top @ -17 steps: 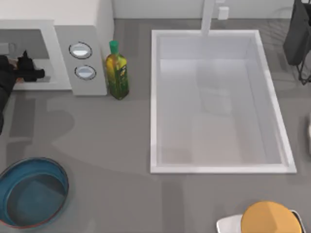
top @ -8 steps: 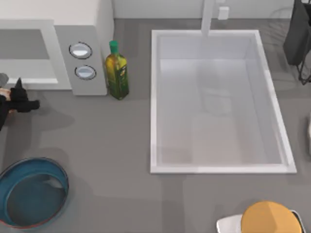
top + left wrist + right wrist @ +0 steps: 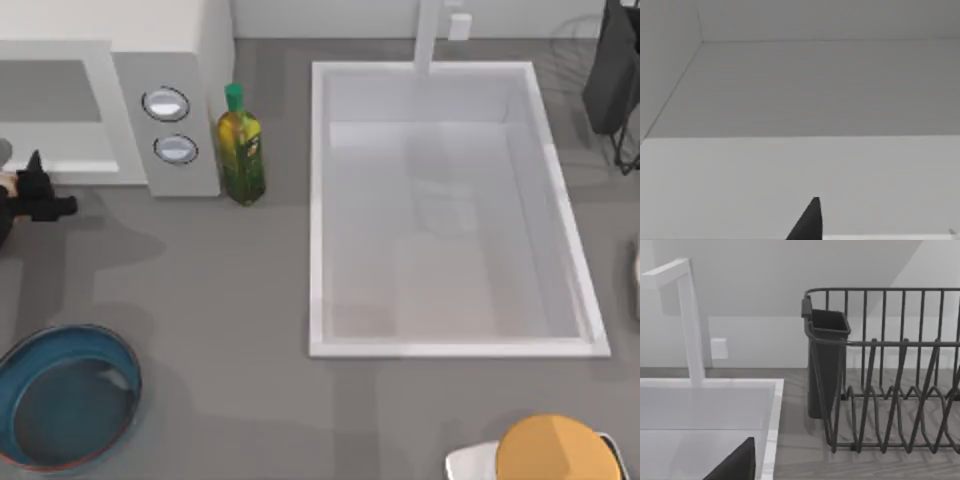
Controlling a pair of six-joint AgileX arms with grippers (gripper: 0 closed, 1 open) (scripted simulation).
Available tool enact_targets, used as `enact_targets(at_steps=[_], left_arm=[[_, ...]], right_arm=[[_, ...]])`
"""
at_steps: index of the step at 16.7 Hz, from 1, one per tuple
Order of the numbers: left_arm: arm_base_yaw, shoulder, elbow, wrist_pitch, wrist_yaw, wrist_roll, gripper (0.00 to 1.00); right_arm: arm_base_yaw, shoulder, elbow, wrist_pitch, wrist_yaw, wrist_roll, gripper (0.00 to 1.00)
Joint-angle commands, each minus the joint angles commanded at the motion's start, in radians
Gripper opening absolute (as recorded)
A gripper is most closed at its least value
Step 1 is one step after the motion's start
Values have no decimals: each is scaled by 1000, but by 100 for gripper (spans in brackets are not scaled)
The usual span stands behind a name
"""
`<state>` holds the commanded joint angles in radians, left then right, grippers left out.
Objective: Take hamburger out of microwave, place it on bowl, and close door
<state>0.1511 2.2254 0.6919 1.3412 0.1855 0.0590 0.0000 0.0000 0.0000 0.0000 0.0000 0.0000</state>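
The white microwave point(image 3: 185, 60) stands at the table's back left with its cavity point(image 3: 50, 110) open; the left wrist view looks into that grey-white cavity point(image 3: 815, 85). The door is out of view. My left gripper point(image 3: 22, 188) hovers just in front of the opening at the far left edge, shut on the hamburger point(image 3: 7, 184), of which a small pale tan sliver shows. One dark fingertip point(image 3: 809, 222) shows in the left wrist view. The dark teal-blue bowl point(image 3: 60, 400) sits at the front left, nearer than the gripper. My right gripper point(image 3: 735, 467) is out of the top view, facing the sink's far right corner.
A green-capped oil bottle point(image 3: 240, 150) stands right of the microwave's dials point(image 3: 166, 104). A large white sink point(image 3: 450, 210) with a faucet point(image 3: 428, 35) fills the middle right. A dark dish rack point(image 3: 890, 370) is at the back right, an orange-yellow disc point(image 3: 555, 450) at the front right.
One second ago my left gripper reached into the microwave cavity. It has since drawn back out to the front of the opening and shifted slightly over the last half second.
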Motion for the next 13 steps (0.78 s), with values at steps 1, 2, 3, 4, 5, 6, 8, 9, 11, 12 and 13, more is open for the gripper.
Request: enact_targets(at_steps=[1,2,3,4,5,6,8,9,11,12,13], left_arm=[[0,-31,0,-31,0,0,0],[0,-67,0,-67,-1,0,0],[0,-105,-1,-107,-1,1,0],[0,-146,-1,-148,-2,1,0],[0,-187,-1,-190,-2,1,0],[1,-227,-1,-231,-3,1,0],[1,-299,0,-305,-4,2,0],[1,-328,0,-335,-4,2,0],[1,-366,1,-375,-4,2,0],[1,-373,2,-382,-4,2,0],[1,-373,2,-382,-4,2,0]], right_arm=[[0,0,0,0,0,0,100],[0,0,0,0,0,0,100],[0,0,0,0,0,0,100],[0,0,0,0,0,0,100],[0,0,0,0,0,0,100],[0,0,0,0,0,0,100],[0,0,0,0,0,0,100],[0,0,0,0,0,0,100],[0,0,0,0,0,0,100],[0,0,0,0,0,0,100],[0,0,0,0,0,0,100]])
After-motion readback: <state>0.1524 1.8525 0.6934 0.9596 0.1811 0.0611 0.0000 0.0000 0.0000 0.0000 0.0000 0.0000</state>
